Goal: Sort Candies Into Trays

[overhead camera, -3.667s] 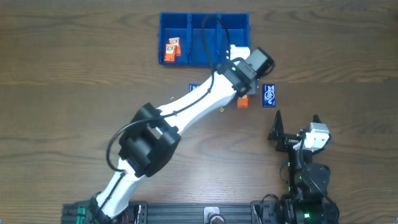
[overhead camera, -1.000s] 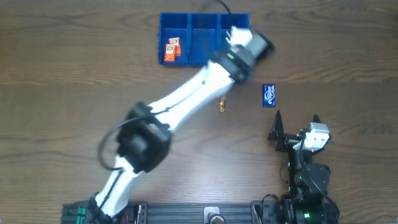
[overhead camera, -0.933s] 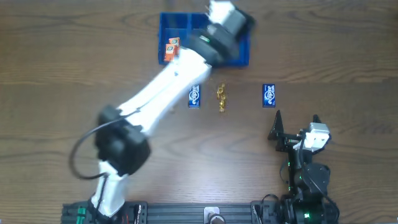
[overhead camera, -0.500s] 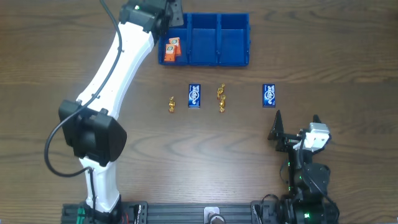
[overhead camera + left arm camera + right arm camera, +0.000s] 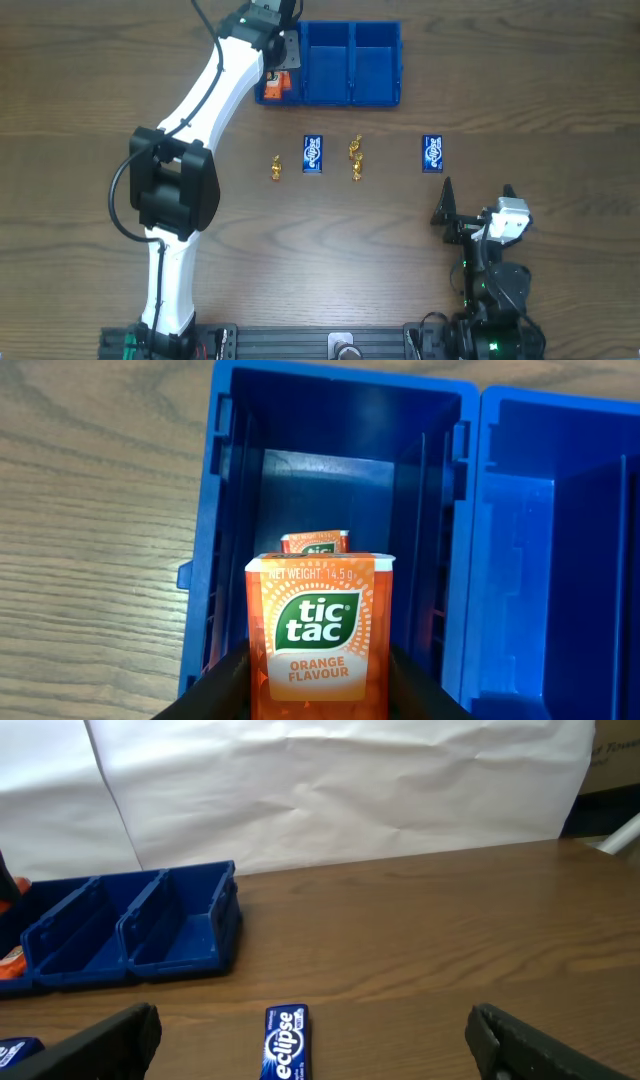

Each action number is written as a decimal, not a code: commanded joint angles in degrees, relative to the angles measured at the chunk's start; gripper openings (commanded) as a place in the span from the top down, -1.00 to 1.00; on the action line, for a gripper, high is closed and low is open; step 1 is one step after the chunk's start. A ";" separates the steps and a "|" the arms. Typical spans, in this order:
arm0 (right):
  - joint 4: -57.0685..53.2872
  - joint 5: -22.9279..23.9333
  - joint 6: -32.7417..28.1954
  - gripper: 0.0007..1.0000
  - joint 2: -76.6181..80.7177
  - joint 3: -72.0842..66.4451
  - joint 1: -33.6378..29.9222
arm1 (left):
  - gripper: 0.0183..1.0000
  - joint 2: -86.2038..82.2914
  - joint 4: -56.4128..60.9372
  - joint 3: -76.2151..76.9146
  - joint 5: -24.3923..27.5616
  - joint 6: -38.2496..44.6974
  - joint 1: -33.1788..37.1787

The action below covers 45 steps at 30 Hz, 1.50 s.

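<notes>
Left wrist view, orange box [image 5: 320, 635] lengthwise between fingers [image 5: 222, 685]

Bright, even light from overhead; soft, faint shadows on bench [image 5: 520, 80]. Blue tray [image 5: 470, 560] insides shaded darker; white backdrop [image 5: 350, 790] v. bright.

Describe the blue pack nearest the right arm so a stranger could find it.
From the blue tray, look toward the right arm to the row of candies. The blue pack is the row's rightmost item, lying alone; its twin lies between gold candies.
</notes>
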 commanded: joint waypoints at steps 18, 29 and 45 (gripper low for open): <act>-0.35 0.17 -0.61 -1.00 -0.33 0.04 -0.31 | -0.83 1.07 0.92 -0.07 0.46 1.84 0.87; -0.35 0.15 -0.61 -1.00 -0.33 0.04 -0.31 | -1.00 -15.47 3.89 -1.36 -1.31 1.88 0.96; -0.37 0.17 -0.61 -1.00 -0.33 0.04 -0.31 | -1.00 -71.12 35.54 -59.47 -5.60 11.82 7.96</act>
